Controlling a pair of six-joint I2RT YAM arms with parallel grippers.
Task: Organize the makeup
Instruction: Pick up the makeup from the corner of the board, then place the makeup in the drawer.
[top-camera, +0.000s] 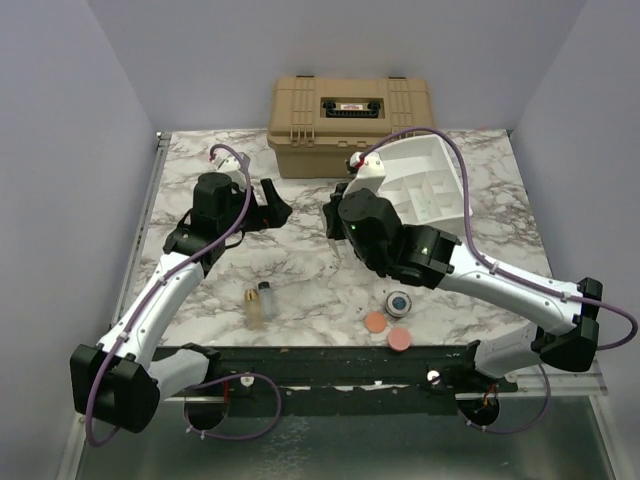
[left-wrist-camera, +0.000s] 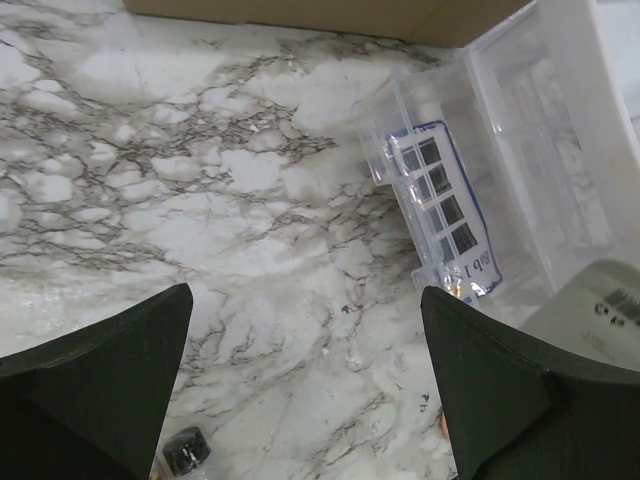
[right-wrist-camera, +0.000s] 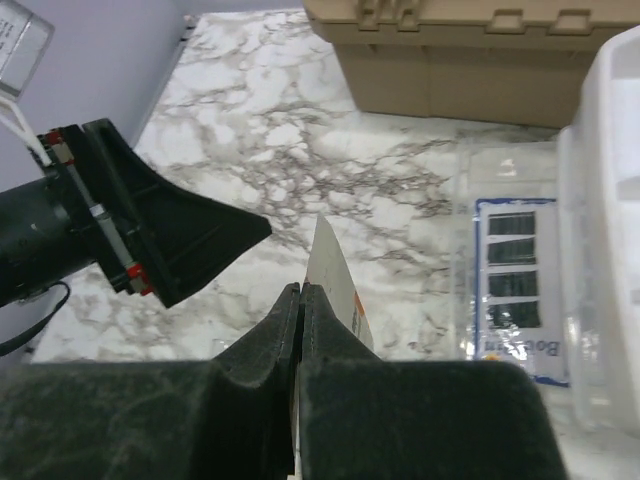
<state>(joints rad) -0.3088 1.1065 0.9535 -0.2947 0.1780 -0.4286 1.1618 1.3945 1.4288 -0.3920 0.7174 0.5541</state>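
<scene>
The right claw (top-camera: 332, 214) is clenching a thin, pale flat packet (right-wrist-camera: 335, 275) edge-on between its closed fingers, over the middle of the bench (top-camera: 300, 265). I cannot tell what the packet is. Facing it from the left, the left claw (top-camera: 278, 205) is hanging released over bare marble, its fingers spread wide with nothing between them.

A flat dark palette (right-wrist-camera: 515, 290) in a clear sleeve is lying on the bench just beside the white tray (top-camera: 430, 185). The tray is sitting toward the upper right of the overhead view, in front of the tan case (top-camera: 350, 122).

Low in the middle of that view, two tiny clear bottles (top-camera: 260, 303) are sitting close together. Further right, near the bench's bottom edge, a small round dark jar (top-camera: 398, 301), an orange disc (top-camera: 376, 322) and a pink disc (top-camera: 399, 338) are clustering just below the right arm's forearm.
</scene>
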